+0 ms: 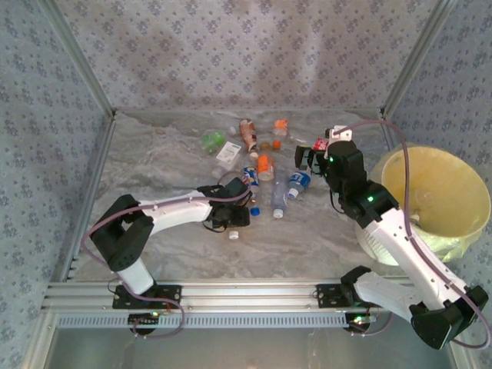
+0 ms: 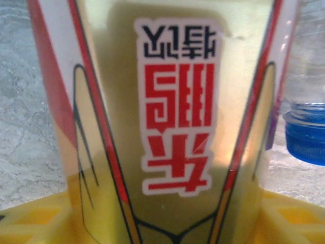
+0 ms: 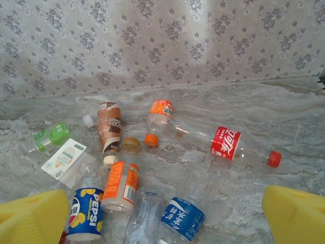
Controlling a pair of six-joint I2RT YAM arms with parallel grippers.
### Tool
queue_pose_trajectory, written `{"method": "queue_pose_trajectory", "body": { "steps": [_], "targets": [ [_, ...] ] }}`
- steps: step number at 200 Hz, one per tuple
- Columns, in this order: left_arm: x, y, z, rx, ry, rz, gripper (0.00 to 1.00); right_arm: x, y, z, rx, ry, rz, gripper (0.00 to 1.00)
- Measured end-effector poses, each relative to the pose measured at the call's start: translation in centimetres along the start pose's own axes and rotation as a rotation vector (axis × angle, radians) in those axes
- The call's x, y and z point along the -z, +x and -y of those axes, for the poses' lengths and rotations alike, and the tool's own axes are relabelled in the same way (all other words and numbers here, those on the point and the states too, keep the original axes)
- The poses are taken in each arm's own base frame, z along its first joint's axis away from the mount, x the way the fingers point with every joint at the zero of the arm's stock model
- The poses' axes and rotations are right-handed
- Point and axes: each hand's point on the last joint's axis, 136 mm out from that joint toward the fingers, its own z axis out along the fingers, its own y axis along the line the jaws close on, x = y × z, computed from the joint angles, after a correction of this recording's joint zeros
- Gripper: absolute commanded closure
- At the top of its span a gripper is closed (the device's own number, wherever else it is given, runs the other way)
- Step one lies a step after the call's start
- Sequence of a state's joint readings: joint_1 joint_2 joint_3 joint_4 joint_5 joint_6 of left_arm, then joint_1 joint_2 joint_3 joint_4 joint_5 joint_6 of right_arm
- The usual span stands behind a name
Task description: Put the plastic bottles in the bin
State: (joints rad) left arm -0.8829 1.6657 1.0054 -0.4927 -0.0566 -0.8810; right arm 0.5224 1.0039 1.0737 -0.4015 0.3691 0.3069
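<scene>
While your left gripper (image 1: 237, 214) sits low at the near left of the pile with the yellow-labelled bottle (image 2: 172, 127) between its fingers, I cannot tell whether they press it yet. By my judgement you have barely begun. Right of it, nine plastic bottles (image 3: 122, 185) lie loose on the table (image 1: 154, 177), ten with that one. Further right, your right gripper (image 3: 162, 218) hovers spread wide and empty above them. At the far right stands the one bin (image 1: 461, 231), and I see no bottle in it.
</scene>
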Motion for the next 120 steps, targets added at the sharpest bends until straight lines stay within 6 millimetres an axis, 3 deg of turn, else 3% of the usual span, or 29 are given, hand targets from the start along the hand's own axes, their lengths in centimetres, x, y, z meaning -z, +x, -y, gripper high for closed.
{"method": "queue_pose_trajectory", "body": {
  "steps": [40,82,120],
  "targets": [
    [1.1,-0.3,0.2,-0.030,0.051,0.044,0.36,-1.3,1.8,-1.4,-0.008,-0.068,-0.045,0.00],
    [4.4,-1.8,1.0,-0.102,0.151,0.178,0.38,-2.5,5.0,-3.6,-0.084,-0.188,-0.142,0.00],
    [7.9,-3.7,2.1,-0.256,0.212,0.323,0.39,-3.0,6.5,-6.2,-0.135,-0.325,-0.229,0.00]
  ]
}}
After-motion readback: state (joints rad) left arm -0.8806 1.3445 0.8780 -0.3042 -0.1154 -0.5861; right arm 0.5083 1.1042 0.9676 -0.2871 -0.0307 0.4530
